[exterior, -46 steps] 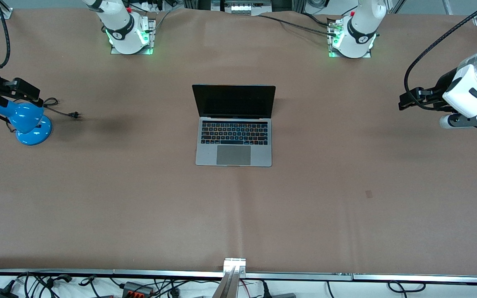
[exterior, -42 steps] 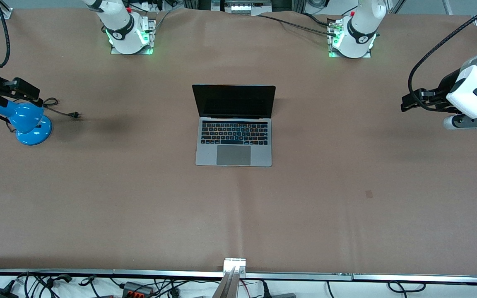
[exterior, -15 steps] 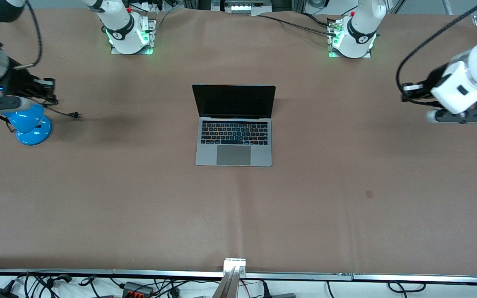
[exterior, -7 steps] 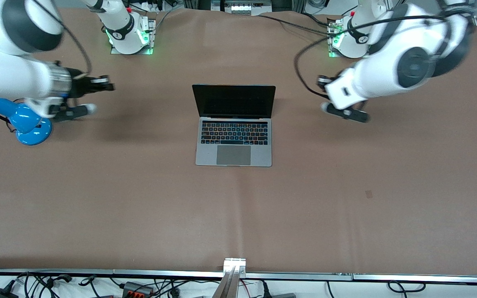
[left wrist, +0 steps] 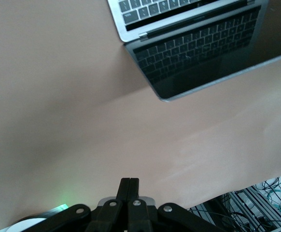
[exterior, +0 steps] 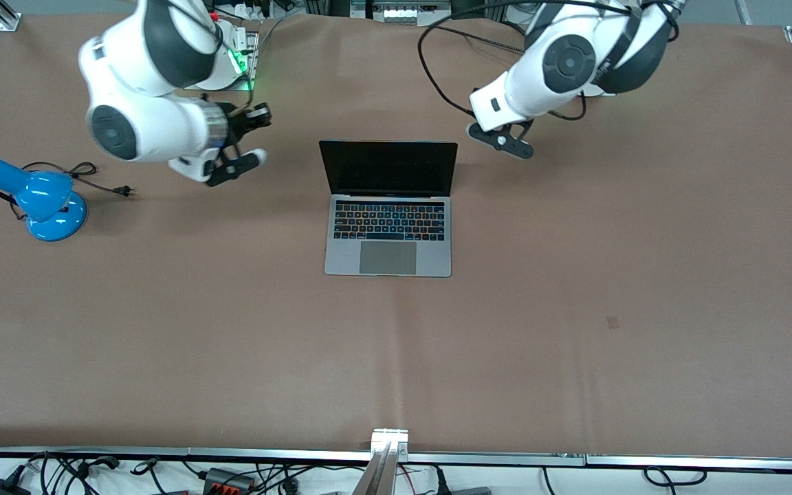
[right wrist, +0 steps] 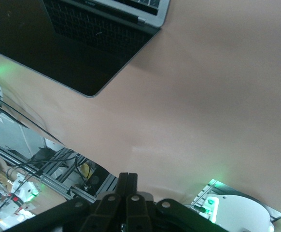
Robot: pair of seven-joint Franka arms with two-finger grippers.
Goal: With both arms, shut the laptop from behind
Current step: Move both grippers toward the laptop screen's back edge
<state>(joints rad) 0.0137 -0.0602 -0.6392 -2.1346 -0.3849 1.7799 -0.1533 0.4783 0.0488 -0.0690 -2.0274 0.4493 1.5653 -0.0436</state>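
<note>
- now, front view: the laptop (exterior: 388, 207) sits open at the centre of the frame on the brown table (exterior: 575, 330), screen upright and facing the camera, its long axis running across the frame, hinge line above the keyboard.
- the right gripper (exterior: 258, 120), upper left of the frame, hangs over bare table off one screen edge; its fingers are pressed together and hold nothing.
- the left gripper (exterior: 478, 124), upper right of centre, hangs over the table just off the screen's other upper corner, and seems the closer of the two to the lid; its fingers are in plain view here.
- a blue desk lamp (exterior: 35, 199) with its loose cord lies at the mid-left edge, well apart from the laptop.
- left wrist view: the fingers (left wrist: 129, 191) at the bottom centre are closed flat on each other, empty; the laptop (left wrist: 193, 43) fills the top of the frame, its screen corner pointing toward them.
- right wrist view: the fingers (right wrist: 127, 186) at the bottom centre are likewise closed and empty; the laptop (right wrist: 92, 43) is at upper left.
- judgement: both grippers must get past the lid's top edge to its back face, one per side, before any push can fold it down.
</note>
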